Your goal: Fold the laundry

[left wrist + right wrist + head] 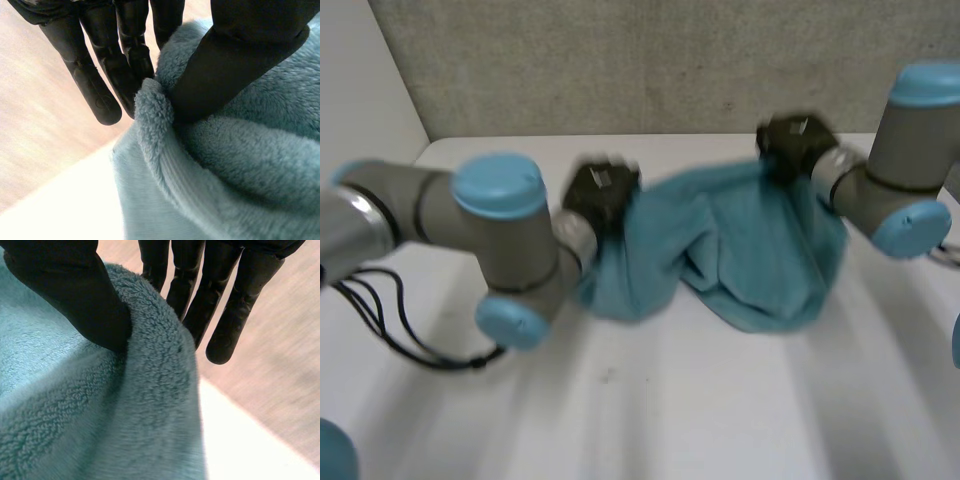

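Light even and diffuse, from overhead. White desk (650, 420) bright; in the left wrist view it washes out to glare. Soft shading in the towel (740, 240) folds, darkest under the thumb of the left robot hand (240, 60).

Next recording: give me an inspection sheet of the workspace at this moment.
Surface: white table, bare in front of the cloth.
Job's things: one teal terry towel, bunched and sagging between the two hands, not folded yet.
Clutter: nothing seen.
Grippers: left hand pinches one upper edge of the towel between thumb and fingers; right hand pinches the opposite upper edge the same way.
Cables: nothing foreign seen.
Surroundings: grey textured wall behind the table; no person seen.
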Robot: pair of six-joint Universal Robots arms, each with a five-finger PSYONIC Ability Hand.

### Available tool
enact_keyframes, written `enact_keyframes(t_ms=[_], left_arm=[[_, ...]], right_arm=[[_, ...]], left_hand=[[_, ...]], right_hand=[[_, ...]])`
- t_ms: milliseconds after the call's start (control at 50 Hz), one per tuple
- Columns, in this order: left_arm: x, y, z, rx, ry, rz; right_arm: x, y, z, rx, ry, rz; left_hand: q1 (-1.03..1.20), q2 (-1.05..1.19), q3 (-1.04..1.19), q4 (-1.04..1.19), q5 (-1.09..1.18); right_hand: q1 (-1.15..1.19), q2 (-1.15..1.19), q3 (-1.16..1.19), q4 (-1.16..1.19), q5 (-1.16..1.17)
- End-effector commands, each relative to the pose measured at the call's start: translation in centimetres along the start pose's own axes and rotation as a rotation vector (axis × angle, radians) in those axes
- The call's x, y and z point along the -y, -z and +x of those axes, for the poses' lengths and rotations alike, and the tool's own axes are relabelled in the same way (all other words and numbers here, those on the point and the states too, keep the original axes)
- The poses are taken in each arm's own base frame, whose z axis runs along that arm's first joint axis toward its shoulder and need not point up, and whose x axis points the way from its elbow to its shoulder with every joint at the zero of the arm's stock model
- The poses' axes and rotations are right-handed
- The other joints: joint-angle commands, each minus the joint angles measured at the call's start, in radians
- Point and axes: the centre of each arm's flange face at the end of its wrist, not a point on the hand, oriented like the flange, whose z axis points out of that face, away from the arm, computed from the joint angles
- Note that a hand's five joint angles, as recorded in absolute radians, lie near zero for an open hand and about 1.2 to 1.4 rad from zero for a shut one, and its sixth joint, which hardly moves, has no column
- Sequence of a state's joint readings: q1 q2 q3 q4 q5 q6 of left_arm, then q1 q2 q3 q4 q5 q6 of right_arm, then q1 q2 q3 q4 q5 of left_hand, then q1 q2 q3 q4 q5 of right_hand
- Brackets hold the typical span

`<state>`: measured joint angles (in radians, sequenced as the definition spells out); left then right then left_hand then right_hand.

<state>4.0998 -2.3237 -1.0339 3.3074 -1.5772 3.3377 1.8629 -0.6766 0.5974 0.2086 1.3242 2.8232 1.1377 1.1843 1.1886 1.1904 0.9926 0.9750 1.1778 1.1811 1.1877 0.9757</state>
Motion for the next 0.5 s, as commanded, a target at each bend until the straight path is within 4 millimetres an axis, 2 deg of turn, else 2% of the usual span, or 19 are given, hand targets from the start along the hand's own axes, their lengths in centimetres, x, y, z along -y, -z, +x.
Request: enact_keyframes(t_ms=[20,40,80,120,160,180,200,220,240,260,280,300,320,340,360,380,400,460,500], left_arm=[[13.1,-0.7,-7.9,0.385,-0.066,0.591],[14.7,-0.1,-8.7,0.416,-0.070,0.677],[15.0,0.5,-8.8,0.422,-0.072,0.706],[14.3,0.7,-8.6,0.416,-0.076,0.682],[11.0,0.9,-7.9,0.389,-0.085,0.564],[10.9,0.9,-7.9,0.389,-0.086,0.564],[8.9,1.0,-7.4,0.371,-0.089,0.488],[6.7,1.3,-6.9,0.350,-0.092,0.403],[6.7,1.3,-6.9,0.350,-0.092,0.402],[4.1,1.8,-6.4,0.329,-0.092,0.306],[4.1,1.8,-6.4,0.329,-0.092,0.305],[1.5,2.4,-5.8,0.308,-0.096,0.207],[-0.7,3.2,-5.5,0.292,-0.098,0.114],[-0.7,3.2,-5.5,0.292,-0.098,0.113],[-2.7,4.3,-5.1,0.272,-0.100,0.022],[-4.4,5.8,-4.7,0.252,-0.104,-0.068],[-4.5,5.8,-4.7,0.252,-0.104,-0.069],[-6.3,8.4,-4.3,0.225,-0.105,-0.197],[-6.4,9.7,-4.2,0.214,-0.104,-0.239]], right_arm=[[12.5,2.2,4.3,-0.230,0.003,0.478],[12.5,2.2,4.3,-0.231,0.003,0.479],[14.4,5.0,4.5,-0.237,-0.015,0.562],[14.3,5.8,4.0,-0.226,-0.005,0.581],[13.4,6.3,3.2,-0.204,0.004,0.583],[11.7,6.4,1.9,-0.162,0.008,0.554],[11.7,6.4,1.9,-0.162,0.008,0.554],[9.8,6.6,1.1,-0.134,0.011,0.511],[7.6,6.8,0.1,-0.099,0.014,0.441],[7.6,6.8,0.1,-0.099,0.014,0.440],[5.3,7.1,-0.9,-0.070,0.019,0.358],[2.9,7.5,-1.7,-0.046,0.023,0.253],[2.9,7.5,-1.7,-0.045,0.023,0.252],[0.7,8.2,-2.6,-0.018,0.034,0.141],[0.7,8.2,-2.6,-0.017,0.034,0.140],[-1.5,8.9,-3.5,0.019,0.053,0.029],[-3.4,9.4,-4.1,0.050,0.074,-0.068],[-6.0,10.5,-4.9,0.099,0.086,-0.205],[-6.2,10.7,-5.0,0.106,0.085,-0.220]], left_hand=[[0.259,0.212,0.208,0.206,0.229],[0.259,0.212,0.208,0.206,0.229],[0.259,0.212,0.208,0.206,0.229],[0.259,0.212,0.208,0.206,0.229],[0.259,0.212,0.208,0.206,0.229],[0.259,0.212,0.208,0.206,0.229],[0.259,0.212,0.208,0.206,0.229],[0.259,0.212,0.208,0.206,0.229],[0.259,0.212,0.208,0.206,0.229],[0.259,0.212,0.208,0.206,0.229],[0.259,0.212,0.208,0.206,0.229],[0.259,0.212,0.208,0.206,0.229],[0.259,0.212,0.208,0.206,0.229],[0.259,0.212,0.208,0.206,0.229],[0.259,0.212,0.208,0.206,0.229],[0.259,0.212,0.208,0.206,0.229],[0.259,0.212,0.208,0.206,0.229],[0.259,0.212,0.208,0.206,0.229],[0.259,0.212,0.208,0.206,0.229]], right_hand=[[0.421,0.218,0.215,0.209,0.246],[0.421,0.218,0.215,0.209,0.246],[0.421,0.218,0.215,0.209,0.246],[0.421,0.218,0.215,0.209,0.246],[0.421,0.218,0.215,0.209,0.246],[0.421,0.218,0.215,0.209,0.246],[0.421,0.218,0.215,0.209,0.246],[0.421,0.218,0.215,0.209,0.246],[0.421,0.218,0.215,0.209,0.246],[0.421,0.218,0.215,0.209,0.246],[0.421,0.218,0.215,0.209,0.246],[0.421,0.218,0.215,0.209,0.246],[0.421,0.218,0.215,0.209,0.246],[0.421,0.218,0.215,0.209,0.246],[0.421,0.218,0.215,0.209,0.246],[0.421,0.218,0.215,0.209,0.246],[0.421,0.218,0.215,0.209,0.246],[0.421,0.218,0.215,0.209,0.246],[0.421,0.218,0.215,0.209,0.246]])
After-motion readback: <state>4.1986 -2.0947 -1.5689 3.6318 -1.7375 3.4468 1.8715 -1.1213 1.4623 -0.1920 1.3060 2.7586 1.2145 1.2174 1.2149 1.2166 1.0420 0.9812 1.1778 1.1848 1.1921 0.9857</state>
